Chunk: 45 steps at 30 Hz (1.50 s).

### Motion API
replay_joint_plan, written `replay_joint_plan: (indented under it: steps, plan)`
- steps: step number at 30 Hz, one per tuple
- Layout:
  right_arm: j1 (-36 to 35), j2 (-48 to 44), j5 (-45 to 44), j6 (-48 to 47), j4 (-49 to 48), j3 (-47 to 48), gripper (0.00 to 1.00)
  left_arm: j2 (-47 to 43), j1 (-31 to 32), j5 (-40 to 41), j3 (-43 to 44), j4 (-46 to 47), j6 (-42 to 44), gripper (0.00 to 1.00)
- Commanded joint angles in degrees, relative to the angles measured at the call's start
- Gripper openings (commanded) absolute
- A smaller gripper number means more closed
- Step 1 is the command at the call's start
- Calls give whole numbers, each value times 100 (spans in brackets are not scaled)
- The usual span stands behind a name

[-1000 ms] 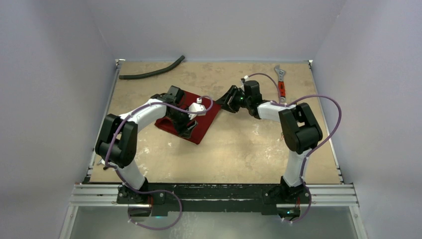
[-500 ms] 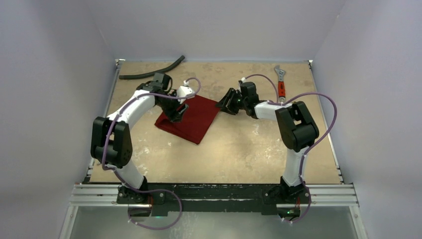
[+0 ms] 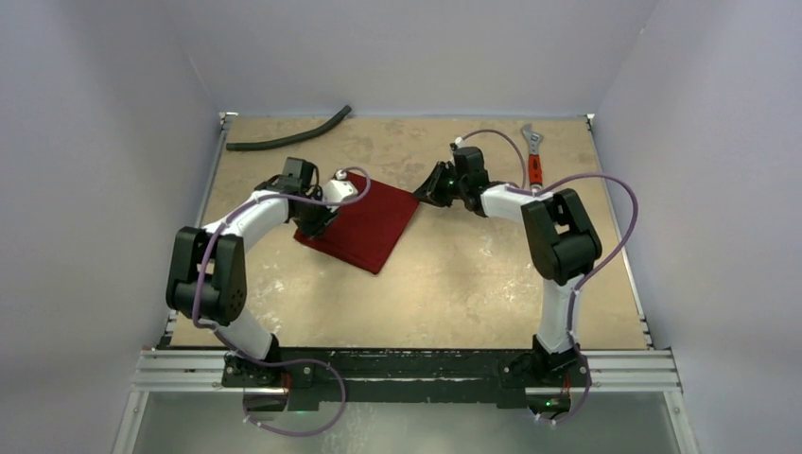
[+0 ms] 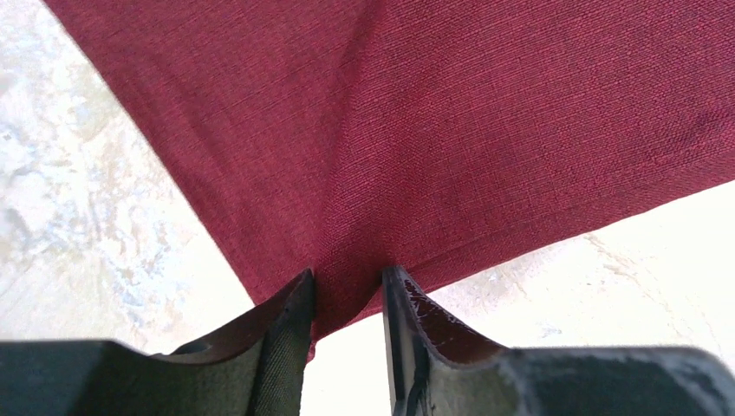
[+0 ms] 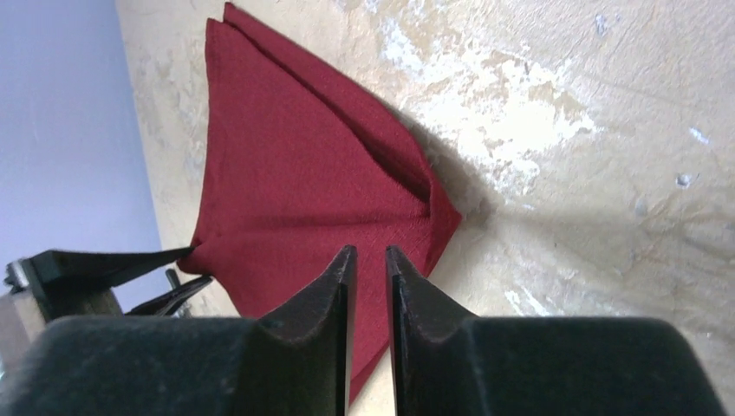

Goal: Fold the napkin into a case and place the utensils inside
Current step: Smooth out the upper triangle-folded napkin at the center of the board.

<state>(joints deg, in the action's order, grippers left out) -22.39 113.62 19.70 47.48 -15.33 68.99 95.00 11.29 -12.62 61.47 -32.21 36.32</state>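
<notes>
Napkin (image 3: pixel 364 227) lies folded on the table (image 3: pixel 454 284). It's a dark red four-cornered patch at about 9 o'clock of the table's centre in the top view, with one corner pointing to 6 o'clock and one to 2 o'clock. Mostly flat. The right wrist view shows two layers stacked at its far corner, edges not quite flush, plus a raised crease running into the near corner.

Left gripper (image 4: pixel 348 286): at the napkin's 9 o'clock corner in the top view. In the left wrist view the jaws are clamped on a corner of the cloth. Fabric is bunched into the narrow gap between the fingers (image 4: pixel 282 334), and creases fan out from the pinch toward 12 o'clock. Past the pinch the cloth spreads over the table, with bare tabletop at 9 and 4 o'clock of that frame.

Right gripper (image 5: pixel 370 253): at the napkin's 2 o'clock corner in the top view. In the right wrist view the jaws are nearly together, with only a thin slot between them and red cloth showing through it. The tips sit over the cloth's edge just short of the corner. Can't tell whether they pinch fabric or just hover above it.

The grippers are at opposite ends of the napkin.

Also on the table: black hose (image 3: pixel 288 132) at 11 o'clock near the far-left corner, and red-handled wrench (image 3: pixel 534 156) at 1 o'clock near the far-right. Both are well apart from the napkin.
</notes>
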Motion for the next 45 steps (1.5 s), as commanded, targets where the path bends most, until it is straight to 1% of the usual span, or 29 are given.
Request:
replay_joint_plan:
  steps: [1,3,6,8,10,11,12,15,16,19,21,24,26,29,31,35,41,45]
  plan:
    - [-11,216,-170,-199,250,354,18,-581,-21,331,-346,688,233,32]
    - [-12,269,-205,-211,317,443,13,-572,-21,267,-391,640,252,32]
    - [-12,368,-253,-325,377,613,8,-400,-14,-159,-365,273,225,35]
    - [-13,448,-331,-439,481,769,7,-211,-22,-470,-305,-60,185,37]
    - [-19,430,-603,-542,555,897,7,-24,-20,-668,-245,-405,181,39]
    - [-30,349,-727,-576,589,909,10,22,-20,-663,-263,-439,162,40]
    - [-64,221,-833,-607,626,876,18,40,-25,-607,-319,-398,129,40]
    - [-309,-357,-1251,-662,774,575,45,-87,-104,-414,-416,-199,105,42]
    - [-408,-540,-1317,-645,792,415,48,-128,-136,-394,-399,-171,92,43]
    - [-745,-1070,-1161,-423,570,-239,52,-206,-169,-339,-212,-190,86,49]
    - [-1034,-1230,-986,-295,474,-548,52,-226,-173,-272,-56,-208,86,53]
    - [-1546,-1180,-618,-235,307,-759,50,-274,-191,-104,152,-171,91,56]
    - [-1880,-1012,-498,-312,365,-651,48,-313,-205,18,269,-118,82,57]
    - [-2211,-741,-568,-477,595,-425,47,-333,-222,72,467,-197,54,58]
    - [-2327,-681,-671,-551,658,-400,47,-335,-232,-21,552,-319,35,59]
    - [-2498,-562,-775,-689,685,-360,44,-299,-265,-89,518,-421,-8,60]
    - [-2517,-297,-810,-748,769,-405,33,-130,-396,205,278,2,-84,58]
    - [-2516,-244,-767,-805,857,-466,31,-63,-442,409,69,277,41,56]
